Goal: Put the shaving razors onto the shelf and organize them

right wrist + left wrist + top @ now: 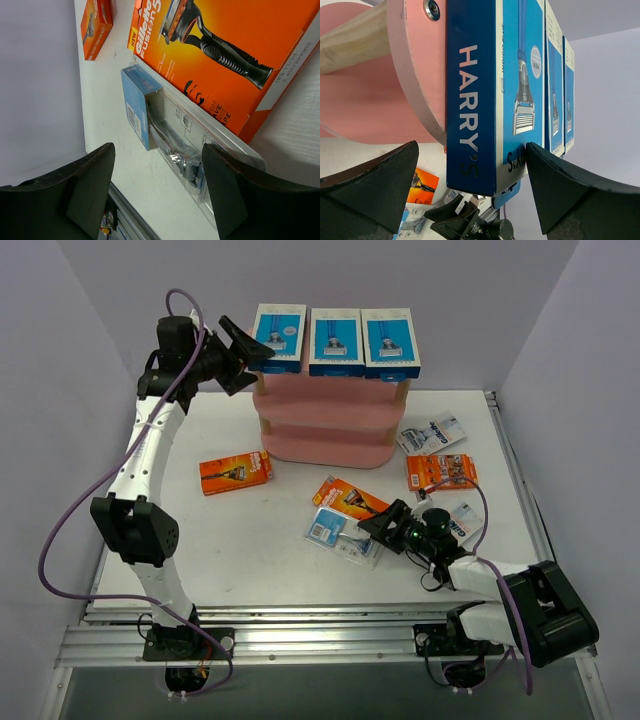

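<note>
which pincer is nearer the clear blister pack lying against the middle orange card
Right. The right pincer sits open just beside the clear blister pack; the left pincer is far off at the shelf top, by the leftmost blue box.

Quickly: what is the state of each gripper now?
Left gripper: open, holding nothing, at the blue box on the shelf.
Right gripper: open, holding nothing, over a clear pack.
</note>
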Available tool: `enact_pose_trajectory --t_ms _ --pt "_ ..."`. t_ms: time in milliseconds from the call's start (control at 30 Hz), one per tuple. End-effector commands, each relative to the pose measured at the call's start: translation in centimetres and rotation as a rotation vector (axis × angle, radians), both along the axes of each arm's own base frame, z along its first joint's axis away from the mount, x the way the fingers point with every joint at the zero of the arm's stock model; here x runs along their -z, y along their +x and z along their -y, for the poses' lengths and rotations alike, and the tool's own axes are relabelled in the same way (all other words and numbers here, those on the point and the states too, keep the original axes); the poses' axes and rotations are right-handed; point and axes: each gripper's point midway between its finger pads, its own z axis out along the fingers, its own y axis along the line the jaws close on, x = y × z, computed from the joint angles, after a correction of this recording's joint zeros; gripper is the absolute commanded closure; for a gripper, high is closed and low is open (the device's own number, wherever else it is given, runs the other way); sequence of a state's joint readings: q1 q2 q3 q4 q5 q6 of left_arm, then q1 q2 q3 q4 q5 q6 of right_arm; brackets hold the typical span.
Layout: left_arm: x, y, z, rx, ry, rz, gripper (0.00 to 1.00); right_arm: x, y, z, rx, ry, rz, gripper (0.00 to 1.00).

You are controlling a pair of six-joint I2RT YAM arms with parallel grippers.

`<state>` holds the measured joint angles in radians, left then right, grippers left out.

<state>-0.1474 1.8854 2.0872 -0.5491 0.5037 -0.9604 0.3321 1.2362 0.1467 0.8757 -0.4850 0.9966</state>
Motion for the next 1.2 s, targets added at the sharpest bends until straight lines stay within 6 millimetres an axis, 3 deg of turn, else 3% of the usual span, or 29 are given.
enact_pose_trajectory --t_ms 0,167,333,500,567,700,1033,1167 --pt "1.0 0.2 0.5 0.017 0.028 0.007 0.02 3.1 -1.3 1.2 0.022 -0.062 -0.1 0.33" --pt "1.2 0.3 1.1 0.035 0.033 0.009 0.0 3.2 -1.4 1.2 0.021 -0.061 -0.104 0.33" --pt "1.1 0.3 1.3 0.043 0.037 0.014 0.07 3.2 -1.4 1.1 0.019 -0.059 -0.106 0.33" --pt "0.8 0.1 1.1 0.038 0.044 0.015 0.03 3.3 -1.4 1.1 0.019 -0.059 -0.107 0.33" --pt "0.5 -0.1 0.8 0.034 0.05 0.024 0.06 3.2 -1.3 1.1 0.018 -0.056 -0.106 0.33" --pt "-0.6 -0.3 0.0 0.033 0.033 0.051 0.06 3.2 -1.4 1.0 0.012 -0.059 -0.108 0.33" --pt "-5.1 -0.7 0.9 0.085 -0.096 0.222 0.06 3.7 -1.6 1.2 0.007 -0.078 -0.114 0.33" --pt "-5.7 -1.0 1.3 0.115 -0.123 0.25 0.06 3.7 -1.7 1.2 0.004 -0.08 -0.115 0.33"
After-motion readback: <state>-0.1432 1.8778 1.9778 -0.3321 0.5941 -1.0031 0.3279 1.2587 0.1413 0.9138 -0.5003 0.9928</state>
